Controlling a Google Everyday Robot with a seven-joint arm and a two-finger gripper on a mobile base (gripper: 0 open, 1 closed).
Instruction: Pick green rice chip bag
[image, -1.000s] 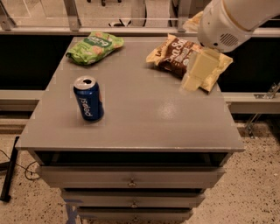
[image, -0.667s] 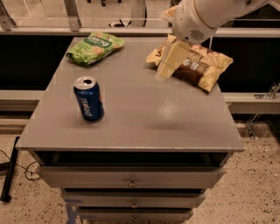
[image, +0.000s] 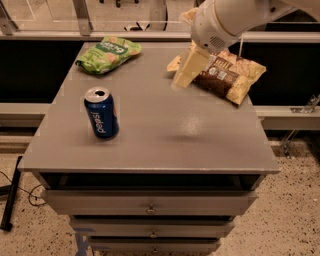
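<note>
The gripper is open and hangs above the table's far right by the brown chip bag, well apart from the green rice chip bag lying flat at far left, so a leftward reach likely comes first.

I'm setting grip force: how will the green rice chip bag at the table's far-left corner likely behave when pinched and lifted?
The green rice chip bag looks puffy and crinkled, so it probably dents and weighs little. Lying flat on the table, it should not roll. The gripper hovers to its right, beside the brown chip bag.
</note>
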